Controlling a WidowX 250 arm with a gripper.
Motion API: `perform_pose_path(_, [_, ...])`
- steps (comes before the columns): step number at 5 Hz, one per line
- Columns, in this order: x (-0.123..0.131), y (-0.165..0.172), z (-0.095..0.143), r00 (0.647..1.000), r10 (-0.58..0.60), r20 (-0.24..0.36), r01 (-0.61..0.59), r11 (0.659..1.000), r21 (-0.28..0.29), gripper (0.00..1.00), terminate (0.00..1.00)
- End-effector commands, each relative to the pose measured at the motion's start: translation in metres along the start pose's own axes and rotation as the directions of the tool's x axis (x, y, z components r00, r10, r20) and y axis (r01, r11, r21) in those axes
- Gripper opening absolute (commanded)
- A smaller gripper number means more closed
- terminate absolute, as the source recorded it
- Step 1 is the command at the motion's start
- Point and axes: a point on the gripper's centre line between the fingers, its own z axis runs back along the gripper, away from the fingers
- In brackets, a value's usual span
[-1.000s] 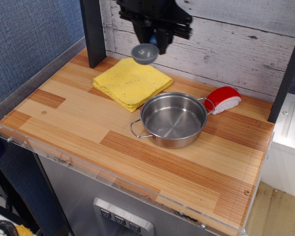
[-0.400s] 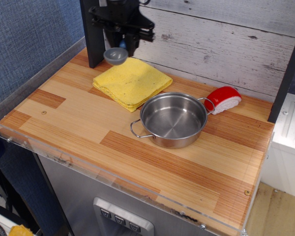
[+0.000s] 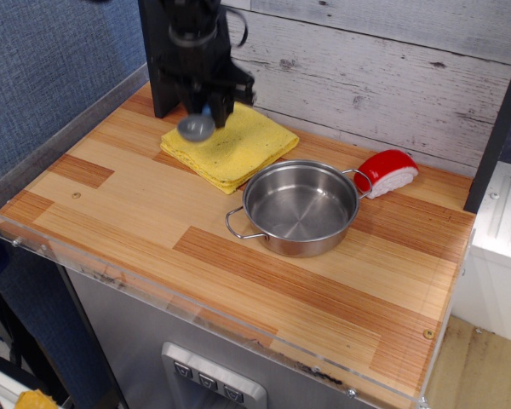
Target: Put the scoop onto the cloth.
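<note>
The scoop (image 3: 196,128) shows its round grey bowl just above the left part of the yellow cloth (image 3: 234,146). Its light-blue handle is hidden inside my gripper (image 3: 208,106), which is shut on it. The black gripper hangs low over the cloth's back left corner. The scoop's bowl is close to the cloth; I cannot tell whether it touches. The cloth lies folded at the back left of the wooden table.
A steel two-handled pot (image 3: 300,207) stands right in front of the cloth. A red-and-white curved piece (image 3: 389,171) lies at the back right. A dark post (image 3: 157,60) rises behind the cloth. The table has a clear plastic front edge (image 3: 196,311).
My gripper has moved left with the scoop from above the cloth's back edge, then down toward the cloth's left part.
</note>
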Motion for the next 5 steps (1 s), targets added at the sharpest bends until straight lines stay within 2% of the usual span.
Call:
perform_pose_path(1, [0.000, -0.007, -0.003, 0.999, -0.046, 0.002, 0.046, 0.999, -0.025, 0.00, 0.00])
perform_pose_path(2, [0.001, -0.004, 0.006, 0.999, -0.036, -0.030, 0.036, 0.999, 0.003, 1.00, 0.00])
perform_pose_path(3, [0.003, -0.002, 0.012, 1.000, 0.001, -0.009, -0.001, 1.000, 0.002, 1.00, 0.00])
perform_pose_path(4, [0.004, 0.001, 0.025, 1.000, 0.005, 0.017, -0.005, 1.000, 0.029, 1.00, 0.00])
perform_pose_path(5, [0.014, 0.003, 0.049, 0.996, 0.020, 0.083, -0.023, 0.999, 0.039, 1.00, 0.00])
